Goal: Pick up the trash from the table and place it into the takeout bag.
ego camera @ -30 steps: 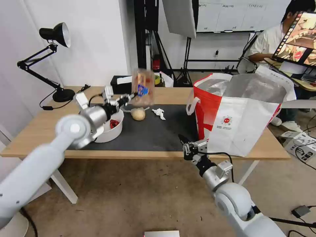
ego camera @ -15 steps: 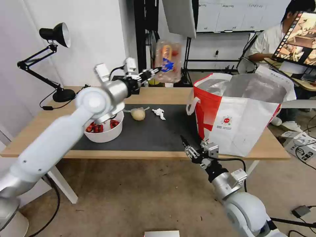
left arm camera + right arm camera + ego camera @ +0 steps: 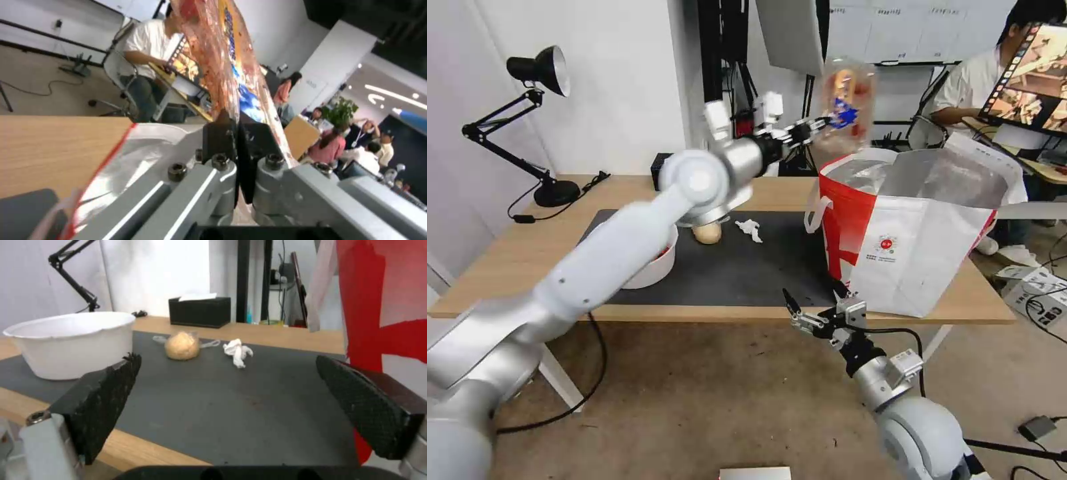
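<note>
The clamshell tray (image 3: 846, 100) is pinched by the left gripper (image 3: 816, 124) fingers above the takeout bag (image 3: 924, 220); it's best released once centred over the opening. Right gripper (image 3: 816, 305) fingers are spread, idle at the surface's front edge.

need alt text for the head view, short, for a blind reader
The robot's left hand holds a clear plastic clamshell tray of food scraps above the open white-and-red takeout bag. On the light-wood table, a white round bowl, a bagged yellowish lump and a crumpled white tissue remain; the right hand waits open at the near edge.

Bright even indoor light, soft shadows, perhaps motion-blurred raised tray (image 3: 846, 100)
</note>
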`<state>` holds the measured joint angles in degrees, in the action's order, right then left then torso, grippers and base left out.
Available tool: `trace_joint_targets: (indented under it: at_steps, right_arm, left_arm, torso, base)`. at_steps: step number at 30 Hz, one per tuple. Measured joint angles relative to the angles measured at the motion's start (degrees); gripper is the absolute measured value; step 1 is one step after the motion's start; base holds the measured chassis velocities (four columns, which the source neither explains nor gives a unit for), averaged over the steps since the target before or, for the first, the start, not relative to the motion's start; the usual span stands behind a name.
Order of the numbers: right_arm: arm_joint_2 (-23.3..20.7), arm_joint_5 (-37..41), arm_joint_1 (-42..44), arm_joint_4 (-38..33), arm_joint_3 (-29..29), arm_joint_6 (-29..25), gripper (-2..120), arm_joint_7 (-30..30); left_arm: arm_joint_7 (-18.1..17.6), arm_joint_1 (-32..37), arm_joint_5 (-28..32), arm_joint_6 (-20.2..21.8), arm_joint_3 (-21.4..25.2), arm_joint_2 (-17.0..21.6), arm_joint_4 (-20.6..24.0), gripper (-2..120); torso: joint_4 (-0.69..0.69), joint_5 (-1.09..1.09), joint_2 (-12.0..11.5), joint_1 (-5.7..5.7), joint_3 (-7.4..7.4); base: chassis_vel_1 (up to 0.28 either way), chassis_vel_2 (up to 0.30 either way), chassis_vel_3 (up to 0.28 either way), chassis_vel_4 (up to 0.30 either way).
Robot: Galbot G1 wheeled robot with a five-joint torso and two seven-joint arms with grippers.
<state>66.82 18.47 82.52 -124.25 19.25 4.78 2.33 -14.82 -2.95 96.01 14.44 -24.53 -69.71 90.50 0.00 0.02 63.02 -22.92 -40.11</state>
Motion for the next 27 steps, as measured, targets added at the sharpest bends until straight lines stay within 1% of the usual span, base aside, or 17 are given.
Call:
trace_joint_targets:
  at_steps: [1, 2, 4, 5, 7, 8, 9, 11, 12, 14, 17, 22, 27]
  right_arm:
    - [0.1, 0.0, 0.1, 0.0, 0.1, 0.0, 100, 0.0]
    - [0.1, 0.0, 0.1, 0.0, 0.1, 0.0, 100, 0.0]
    - [0.3, -0.1, 0.5, -0.2, 0.2, 0.0, 100, 0.0]
    - [0.3, -0.1, 0.5, -0.2, 0.2, 0.0, 100, 0.0]
    - [0.4, -0.2, 1.0, -0.5, 0.2, 0.0, 100, 0.2]
    - [0.5, -0.3, 1.1, -0.6, 0.2, 0.0, 100, 0.2]
    - [0.5, -0.3, 1.1, -0.6, 0.2, 0.0, 100, 0.2]
    - [0.5, -0.4, 1.5, -0.8, 0.2, 0.0, 100, 0.2]
    - [0.5, -0.4, 1.7, -0.9, 0.2, -0.1, 100, 0.2]
    - [0.5, -0.5, 1.8, -0.9, 0.2, -0.1, 100, 0.2]
    - [0.6, -0.6, 2.2, -1.2, 0.2, -0.3, 100, 0.3]
    - [0.6, -0.7, 2.8, -1.5, 0.7, -0.5, 100, 0.3]
    - [0.6, -0.8, 3.5, -1.7, 1.1, -0.7, 100, 0.4]
  left_arm:
    - [-0.1, -0.5, -0.8, -0.2, -1.0, -1.7, -1.3, 0]
    - [-0.1, -0.5, -0.8, -0.2, -1.0, -1.7, -1.3, 0]
    - [-0.5, -1.1, -2.8, -0.7, -2.7, -4.2, -3.2, 0]
    - [-0.5, -1.1, -2.8, -0.7, -2.7, -4.2, -3.2, 0]
    - [-1.7, -1.5, -6.5, -1.9, -5.0, -7.3, -5.8, 0]
    - [-2.2, -1.6, -7.8, -2.4, -5.5, -8.0, -6.4, 0]
    - [-2.2, -1.6, -7.8, -2.4, -5.5, -8.0, -6.4, 0]
    - [-2.9, -1.8, -10.9, -3.5, -7.0, -9.2, -7.5, 0]
    - [-3.2, -2.0, -12.5, -3.7, -7.9, -9.5, -7.8, 0]
    - [-3.2, -2.1, -13.4, -3.9, -8.5, -9.6, -7.9, 0]
    - [-3.3, -2.3, -16.0, -4.0, -10.7, -9.4, -7.9, 0]
    - [-3.3, -2.2, -16.6, -4.0, -12.2, -8.9, -6.8, 0]
    - [-3.2, -1.8, -14.7, -3.6, -13.1, -8.1, -5.1, 0]
  torso:
    - [0.00, 0.00, 0.0, 0.00, 0.00]
    - [0.00, 0.00, 0.0, 0.00, 0.00]
    - [0.00, 0.00, 0.0, 0.00, 0.00]
    - [0.00, 0.00, 0.0, 0.00, 0.00]
    - [-0.01, 0.00, 0.0, 0.00, 0.00]
    - [-0.01, 0.00, 0.0, 0.00, 0.00]
    - [-0.01, 0.00, 0.0, 0.00, 0.00]
    - [-0.01, -0.01, 0.0, 0.00, 0.00]
    - [-0.01, -0.01, 0.0, 0.00, 0.00]
    - [-0.01, -0.01, 0.0, 0.00, 0.00]
    - [0.01, -0.02, 0.0, 0.00, 0.00]
    - [0.01, -0.02, 0.0, 0.00, 0.00]
    - [0.00, -0.02, 0.0, 0.00, 0.00]
  base:
    - [0.000, 0.000, 0.000, 0.000]
    - [0.000, 0.000, 0.000, 0.000]
    - [0.000, 0.000, 0.000, 0.000]
    - [0.000, 0.000, 0.000, 0.000]
    - [0.000, 0.000, 0.000, 0.000]
    - [0.000, 0.000, 0.000, 0.000]
    - [0.000, 0.000, 0.000, 0.000]
    - [0.000, 0.000, 0.000, 0.000]
    - [0.000, 0.000, 0.000, 0.000]
    - [0.000, 0.000, 0.000, 0.000]
    - [0.000, 0.000, 0.000, 0.000]
    - [0.000, 0.000, 0.000, 0.000]
    - [0.000, 0.000, 0.000, 0.000]
